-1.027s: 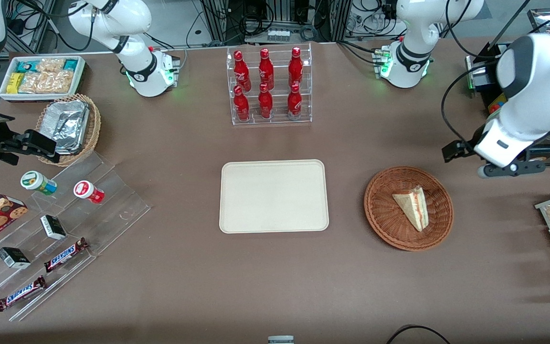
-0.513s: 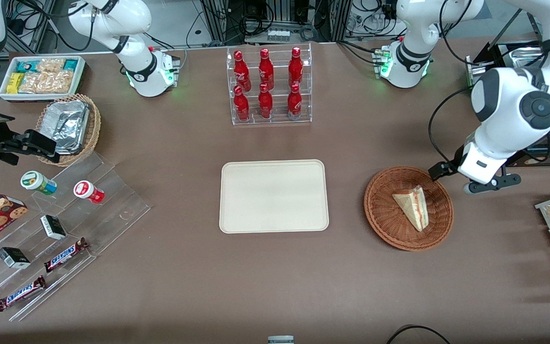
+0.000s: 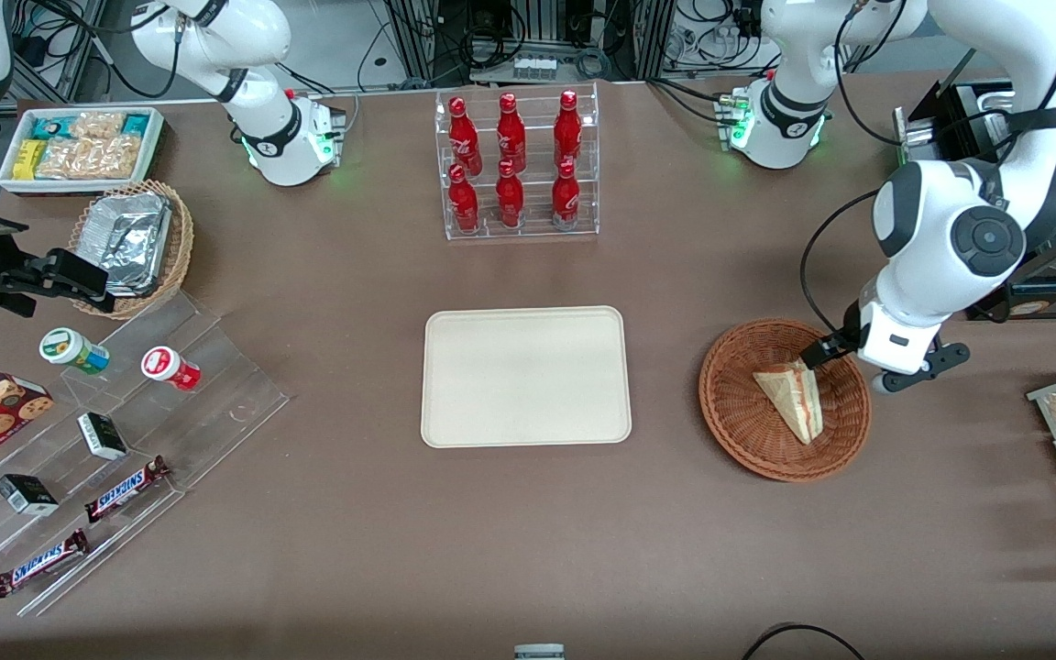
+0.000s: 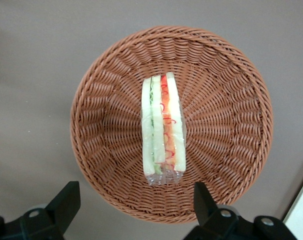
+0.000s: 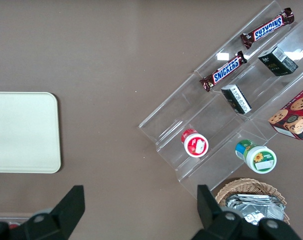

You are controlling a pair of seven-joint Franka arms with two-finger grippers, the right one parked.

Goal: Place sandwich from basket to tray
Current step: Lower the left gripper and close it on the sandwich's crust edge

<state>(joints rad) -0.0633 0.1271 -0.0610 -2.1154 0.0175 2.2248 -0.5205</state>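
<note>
Your gripper (image 3: 844,362) hangs over the basket (image 3: 737,417) rim nearest the working arm's end; the sandwich (image 3: 792,400) lies inside, and the tray (image 3: 525,376) sits bare nearby. From the left wrist, the fingers (image 4: 66,199) stand spread wide, the sandwich (image 4: 163,129) between them: centre over it, descend straight, close gently across the bread.
</note>
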